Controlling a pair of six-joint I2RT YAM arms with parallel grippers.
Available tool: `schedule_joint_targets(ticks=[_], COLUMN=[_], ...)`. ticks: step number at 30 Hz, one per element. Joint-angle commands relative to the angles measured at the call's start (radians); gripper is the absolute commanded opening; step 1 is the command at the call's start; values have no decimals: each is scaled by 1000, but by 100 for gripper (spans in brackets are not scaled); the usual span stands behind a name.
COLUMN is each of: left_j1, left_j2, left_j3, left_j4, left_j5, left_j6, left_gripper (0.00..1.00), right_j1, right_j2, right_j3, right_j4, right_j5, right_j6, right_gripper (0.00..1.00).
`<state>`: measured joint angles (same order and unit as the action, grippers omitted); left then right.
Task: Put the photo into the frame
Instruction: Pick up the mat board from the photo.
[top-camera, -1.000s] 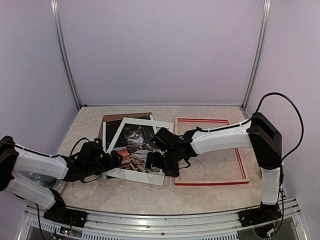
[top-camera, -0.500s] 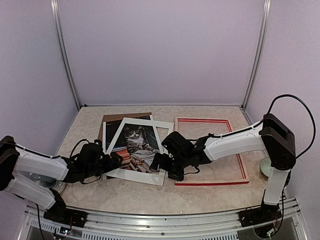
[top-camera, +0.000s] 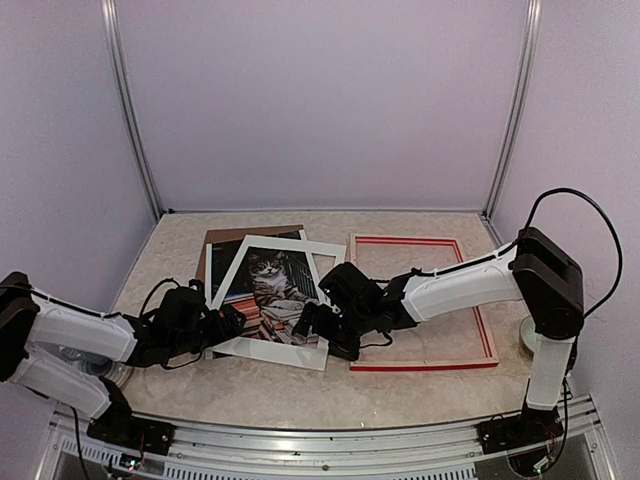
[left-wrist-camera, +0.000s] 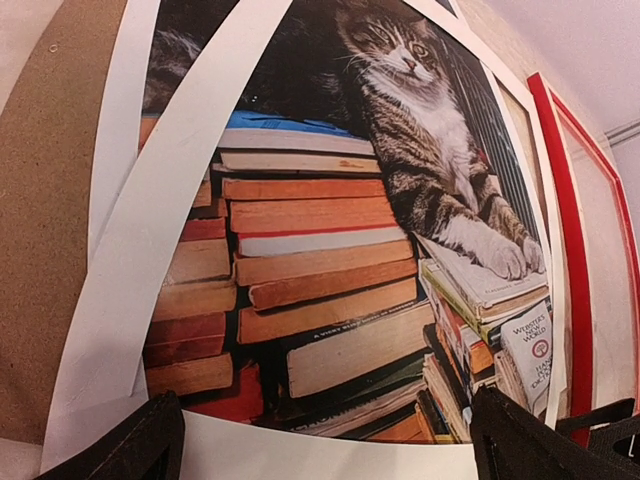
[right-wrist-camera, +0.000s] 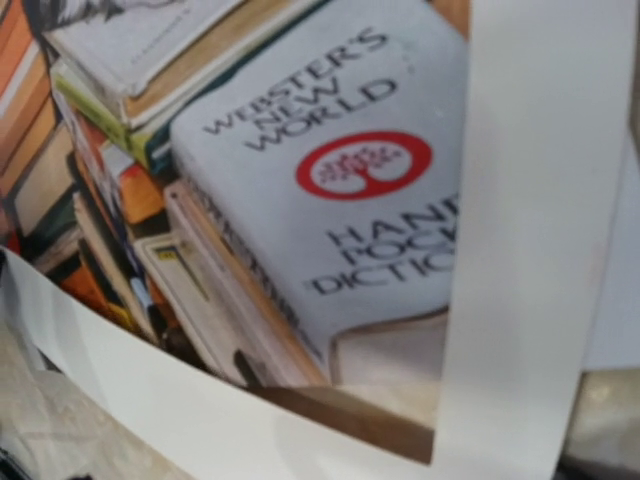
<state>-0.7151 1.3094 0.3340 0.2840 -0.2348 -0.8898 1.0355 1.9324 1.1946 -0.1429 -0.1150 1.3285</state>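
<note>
The photo of a tabby cat on stacked books lies face up left of the middle, and fills the left wrist view and the right wrist view. A white mat border lies askew over it. The red frame lies flat to the right, touching the mat's right side. My left gripper is open at the mat's near left edge, its fingertips wide apart over the near white bar. My right gripper stands open low over the mat's near right corner. Its fingers stay out of its own wrist view.
A brown backing board lies under the photo and mat, sticking out at the back left. The marbled table is walled by pale purple panels. A grey round disc sits by the right arm's post.
The right arm's elbow has swung out to the right while its gripper stays at the mat's near right corner. The mat has shifted very slightly. The left arm has not moved.
</note>
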Motion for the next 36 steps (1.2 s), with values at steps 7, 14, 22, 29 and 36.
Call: schedule_joint_targets(ticks=[7, 14, 22, 29, 36], left_j1=[-14, -15, -15, -14, -11], left_j2=[15, 15, 9, 5, 8], left_j3=[-5, 5, -3, -3, -3], left_j4=[19, 11, 6, 7, 6], left_j5=[20, 21, 17, 15, 15], left_j6=[3, 10, 8, 9, 11], left_gripper=[99, 99, 99, 99, 99], right_j1=[-13, -17, -9, 7, 9], right_j2=[-102, -112, -83, -28, 1], right_j3=[-154, -207, -75, 27, 31], right_j4=[250, 397, 117, -44, -96], right_j5=[22, -6, 55, 77, 75], right_j6=[63, 54, 14, 4, 32], right_gripper=[98, 98, 98, 98, 98])
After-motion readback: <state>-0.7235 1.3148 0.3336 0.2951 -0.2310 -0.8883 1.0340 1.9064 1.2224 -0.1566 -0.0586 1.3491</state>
